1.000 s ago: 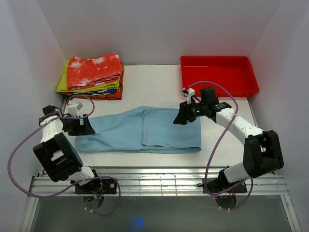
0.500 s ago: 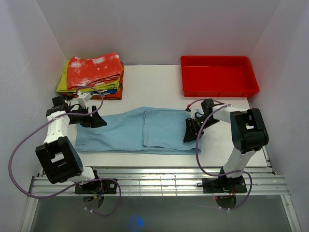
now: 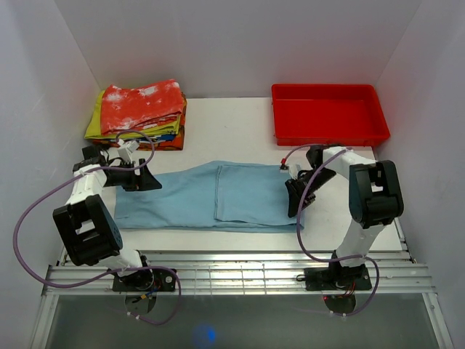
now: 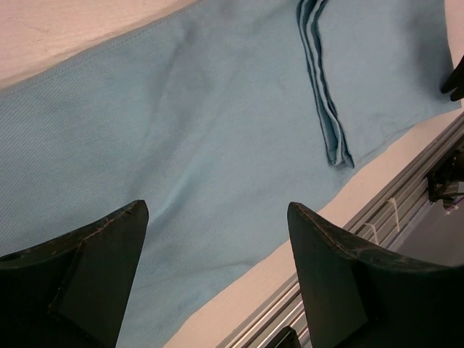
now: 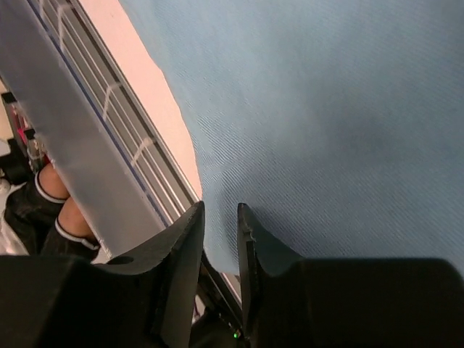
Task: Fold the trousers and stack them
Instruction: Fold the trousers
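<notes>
The light sky-blue trousers [image 3: 182,196] lie flat across the middle of the table, with one part folded over on the right half [image 3: 254,193]. My left gripper [image 3: 145,180] hangs over the trousers' far left edge. Its jaws stand wide open and empty above the cloth [image 4: 217,109], midway point [image 4: 217,205]. The fold's layered edge [image 4: 326,123] shows ahead of it. My right gripper [image 3: 293,202] is down at the trousers' right edge. Its fingers [image 5: 220,206] are nearly together with the blue cloth [image 5: 326,109] beneath them.
A stack of folded clothes [image 3: 138,116], topped by a red-and-white garment, sits at the back left. A red tray [image 3: 330,137] stands at the back right. The aluminium rail [image 3: 232,273] runs along the table's near edge, close to both grippers [image 4: 406,196] [image 5: 94,145].
My right gripper has dropped from above the folded part to the trousers' right edge and nearly closed there. My left gripper has moved up and right onto the far left edge.
</notes>
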Tool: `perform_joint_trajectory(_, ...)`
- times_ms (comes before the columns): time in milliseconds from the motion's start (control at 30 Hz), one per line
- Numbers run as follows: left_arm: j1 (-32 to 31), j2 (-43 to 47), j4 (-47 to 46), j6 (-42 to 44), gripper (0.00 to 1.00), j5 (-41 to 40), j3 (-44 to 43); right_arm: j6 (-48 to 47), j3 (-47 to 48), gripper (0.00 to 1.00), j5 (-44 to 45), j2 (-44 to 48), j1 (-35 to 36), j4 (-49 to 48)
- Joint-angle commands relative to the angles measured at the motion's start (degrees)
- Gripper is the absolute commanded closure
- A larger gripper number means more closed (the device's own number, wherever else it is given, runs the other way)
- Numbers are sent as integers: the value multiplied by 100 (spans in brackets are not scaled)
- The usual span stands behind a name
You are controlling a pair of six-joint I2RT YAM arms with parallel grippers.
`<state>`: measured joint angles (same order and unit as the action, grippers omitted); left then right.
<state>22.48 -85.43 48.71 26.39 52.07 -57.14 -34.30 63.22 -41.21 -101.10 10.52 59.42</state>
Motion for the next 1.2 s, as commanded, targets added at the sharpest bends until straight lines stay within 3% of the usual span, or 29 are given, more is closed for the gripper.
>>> perform_joint_trajectory(0, 11, 132, -273, -116, 12, -293, -122, -639, -3, 70, 622, -523, 2, 755)
perform_joint_trajectory(133, 186, 36, -283, -284, 11, -707, -60, -455, -519, 71, 1473, -955, -7, 125)
perform_joint_trajectory(200, 335, -35, -65, -205, 11, -716, -95, -358, -653, 72, 1932, -842, -33, -325)
perform_joint_trajectory(333, 940, -254, 331, 128, 10, -909, -209, -428, -627, 71, 2108, -342, -182, -335)
perform_joint_trajectory(433, 1423, -395, 674, 541, 10, -928, -279, -683, -443, 63, 1889, 238, -384, -80)
perform_joint_trajectory(567, 1926, -483, 816, 841, 10, -944, -350, -771, 58, 37, 1310, 688, -955, 166)
perform_joint_trajectory(700, 2094, -755, 798, 920, 12, -1138, -297, -490, 278, 29, 1133, 610, -1893, -122)
perform_joint_trajectory(1033, 2094, -1274, 622, 850, 17, -1024, -253, 564, -73, 28, 615, -252, -2257, -1362)
perform_joint_trajectory(1167, 2094, -1257, 614, 797, 17, -954, -297, 609, -318, 35, 325, -568, -2257, -1398)
